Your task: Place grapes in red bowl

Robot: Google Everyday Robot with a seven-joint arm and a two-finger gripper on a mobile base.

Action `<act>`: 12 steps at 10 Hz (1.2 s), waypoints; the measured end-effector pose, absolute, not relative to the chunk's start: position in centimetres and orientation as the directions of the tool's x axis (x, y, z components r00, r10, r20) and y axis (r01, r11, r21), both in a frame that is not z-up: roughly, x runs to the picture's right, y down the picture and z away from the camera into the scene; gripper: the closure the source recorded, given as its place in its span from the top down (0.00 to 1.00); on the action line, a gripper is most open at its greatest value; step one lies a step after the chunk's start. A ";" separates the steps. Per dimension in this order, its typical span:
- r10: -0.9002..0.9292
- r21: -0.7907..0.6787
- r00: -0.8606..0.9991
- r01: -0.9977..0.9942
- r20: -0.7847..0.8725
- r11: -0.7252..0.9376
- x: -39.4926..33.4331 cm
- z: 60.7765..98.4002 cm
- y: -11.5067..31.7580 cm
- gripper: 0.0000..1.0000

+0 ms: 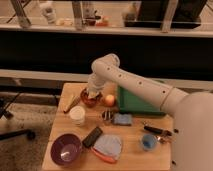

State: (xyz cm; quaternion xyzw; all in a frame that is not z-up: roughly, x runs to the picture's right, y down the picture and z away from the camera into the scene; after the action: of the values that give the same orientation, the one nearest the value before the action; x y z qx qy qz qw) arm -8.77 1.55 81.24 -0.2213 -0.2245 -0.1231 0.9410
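Observation:
The red bowl [90, 101] sits at the back left of the wooden table [132, 157]. My gripper [92, 93] hangs down at a tilt right over the bowl, at its rim, and covers most of its inside. The white arm reaches to it from the right. The grapes do not show; the gripper hides whatever lies in or above the bowl. An orange-yellow round fruit [109, 100] lies just right of the bowl.
A green bin [137, 104] stands at the back right. In view are a white cup [77, 115], a purple bowl [66, 149], a black block [92, 136], a grey-blue cloth [109, 145], a blue sponge [121, 119], a blue cup [147, 142] and a black tool [157, 132].

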 end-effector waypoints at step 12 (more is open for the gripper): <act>-0.151 -0.379 0.863 0.361 0.483 0.852 -10.3 84.2 2.1 0.38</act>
State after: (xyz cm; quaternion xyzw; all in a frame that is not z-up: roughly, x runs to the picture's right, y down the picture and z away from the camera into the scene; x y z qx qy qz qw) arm -10.29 2.09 84.25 -0.2350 -0.2235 -0.1367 0.9360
